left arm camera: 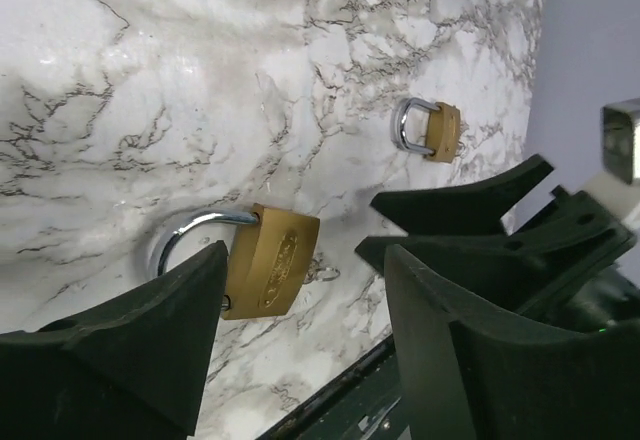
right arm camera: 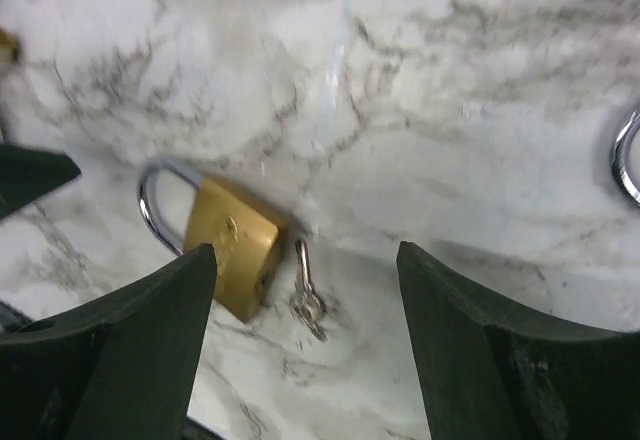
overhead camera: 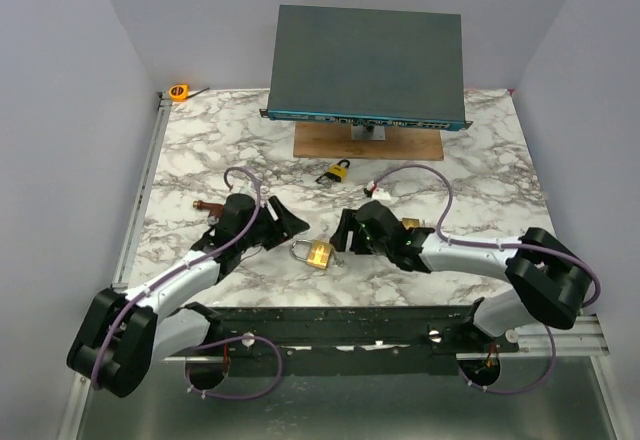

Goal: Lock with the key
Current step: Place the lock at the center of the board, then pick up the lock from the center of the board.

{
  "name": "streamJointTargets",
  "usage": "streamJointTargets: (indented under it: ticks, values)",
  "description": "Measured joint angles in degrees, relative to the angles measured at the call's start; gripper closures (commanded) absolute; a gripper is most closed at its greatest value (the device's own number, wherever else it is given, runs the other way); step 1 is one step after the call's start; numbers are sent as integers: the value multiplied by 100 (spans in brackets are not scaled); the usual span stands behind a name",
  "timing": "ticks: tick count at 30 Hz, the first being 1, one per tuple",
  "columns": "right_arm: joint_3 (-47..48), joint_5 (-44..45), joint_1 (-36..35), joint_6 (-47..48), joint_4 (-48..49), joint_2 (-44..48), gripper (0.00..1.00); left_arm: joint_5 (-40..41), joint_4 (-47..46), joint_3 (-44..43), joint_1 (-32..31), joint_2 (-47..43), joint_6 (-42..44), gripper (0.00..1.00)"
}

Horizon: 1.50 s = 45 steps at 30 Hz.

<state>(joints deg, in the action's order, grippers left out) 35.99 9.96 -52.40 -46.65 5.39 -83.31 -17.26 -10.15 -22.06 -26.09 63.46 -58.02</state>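
A brass padlock (overhead camera: 317, 253) with a silver shackle lies flat on the marble table (overhead camera: 470, 160) between my two grippers. A small silver key (right arm camera: 306, 295) lies on the table just beside the lock body (right arm camera: 232, 245), not in it. My left gripper (overhead camera: 287, 222) is open and empty, just left of the lock, with the padlock (left arm camera: 270, 260) close in front of its fingers. My right gripper (overhead camera: 343, 232) is open and empty, just right of the lock, hovering over the key. In the left wrist view the right gripper's fingers (left arm camera: 470, 205) show beyond the lock.
A second padlock (overhead camera: 337, 171) lies farther back; it also shows in the left wrist view (left arm camera: 432, 128). A dark flat box (overhead camera: 365, 60) on a wooden board (overhead camera: 368, 143) stands at the back. An orange tape measure (overhead camera: 179, 91) sits at the back left corner.
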Motion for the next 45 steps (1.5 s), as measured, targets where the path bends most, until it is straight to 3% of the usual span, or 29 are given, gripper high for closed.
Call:
streamJointTargets:
  ticks: [3, 9, 20, 38, 45]
  values:
    - [520, 581, 0, 44, -247, -140, 20, 199, 479, -127, 0, -315, 149, 30]
    - [1941, 1930, 74, 435, -315, -1368, 17, 640, 1687, -994, 0, -973, 557, 30]
    - [3213, 2892, 466, 562, -374, -3119, 20, 750, 2964, -1967, 0, -1792, 1134, 30]
    - [4087, 3689, 636, 223, -140, -3849, 16, 448, 3571, -2162, 11, -2107, 1351, 32]
    - [4444, 3895, 636, 127, -111, -4159, 21, 332, 3635, -2286, 22, -2055, 1497, 33]
